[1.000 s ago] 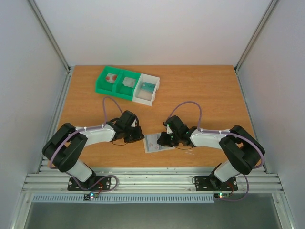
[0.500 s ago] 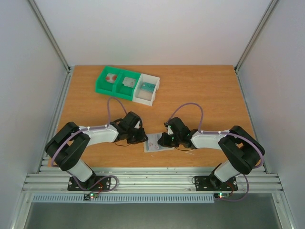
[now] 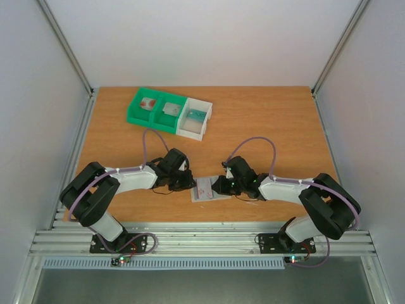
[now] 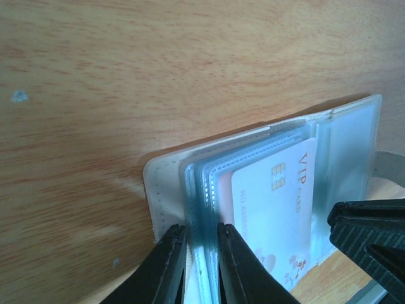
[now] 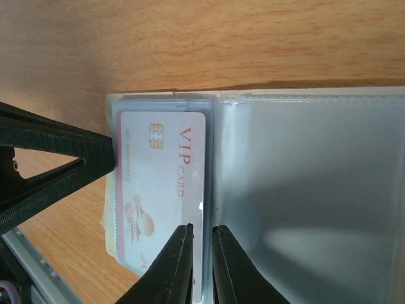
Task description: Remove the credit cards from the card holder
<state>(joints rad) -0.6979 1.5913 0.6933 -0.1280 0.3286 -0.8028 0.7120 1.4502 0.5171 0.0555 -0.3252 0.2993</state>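
Card holder (image 3: 205,189) lies open near the table's (image 3: 278,126) front edge, with the VIP card (image 5: 161,190) tucked in its left pocket. Left gripper (image 4: 201,233) is nipped onto the fanned pocket edges. Right gripper (image 5: 202,233) is nearly shut at the card's inner edge, can't tell if it's got card or only plastic. If it's only plastic, a pull probably drags the holder or tears the pocket

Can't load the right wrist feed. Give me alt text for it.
The right gripper is pinched on the open card holder near its centre fold, beside a white VIP credit card in the left pocket. The left gripper's fingers meet the holder's left edge; wooden table behind.
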